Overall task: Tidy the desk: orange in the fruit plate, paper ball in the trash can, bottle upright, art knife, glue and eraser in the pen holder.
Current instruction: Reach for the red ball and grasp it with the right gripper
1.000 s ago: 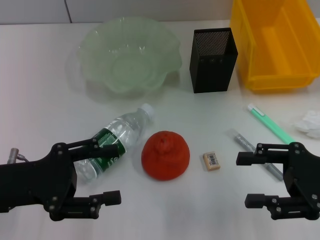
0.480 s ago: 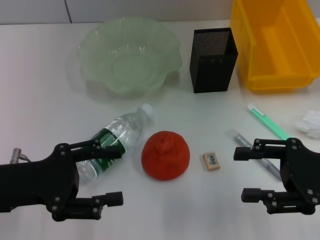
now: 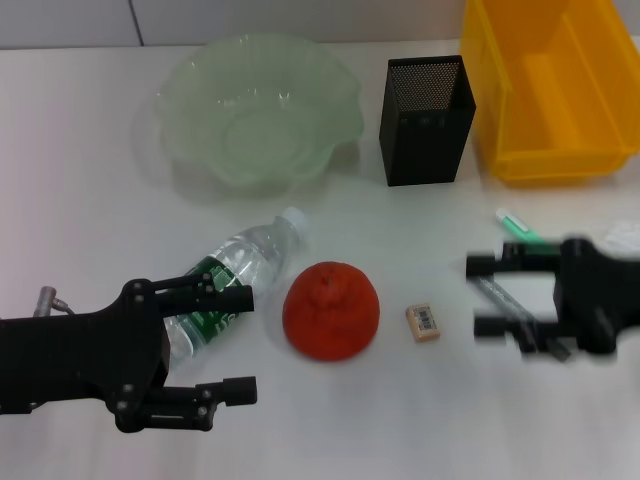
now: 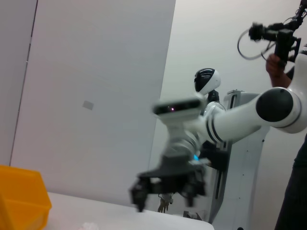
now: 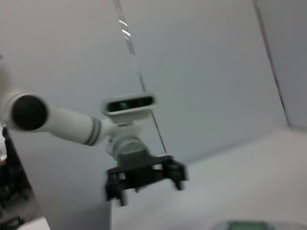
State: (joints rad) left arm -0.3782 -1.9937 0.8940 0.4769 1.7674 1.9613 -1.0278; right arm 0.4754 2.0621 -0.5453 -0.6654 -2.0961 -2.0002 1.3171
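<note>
Apparently nothing is tidied yet. Orange [image 3: 331,310] sits on the table [image 3: 80,150], mid-near; bottle [image 3: 230,275] lies on its side just left of it; eraser [image 3: 422,322] just right. Paper ball [image 3: 625,240] at far right edge, still on the table. Plate [image 3: 258,105], holder [image 3: 426,120] and can [image 3: 555,85] stand along the far side; all three look empty. Left tool [image 3: 238,345], fingers apart, hovers near-left beside the bottle. Right tool [image 3: 482,296], fingers apart, blurred, hangs over two pen-like items right of the eraser. All placements remain.
</note>
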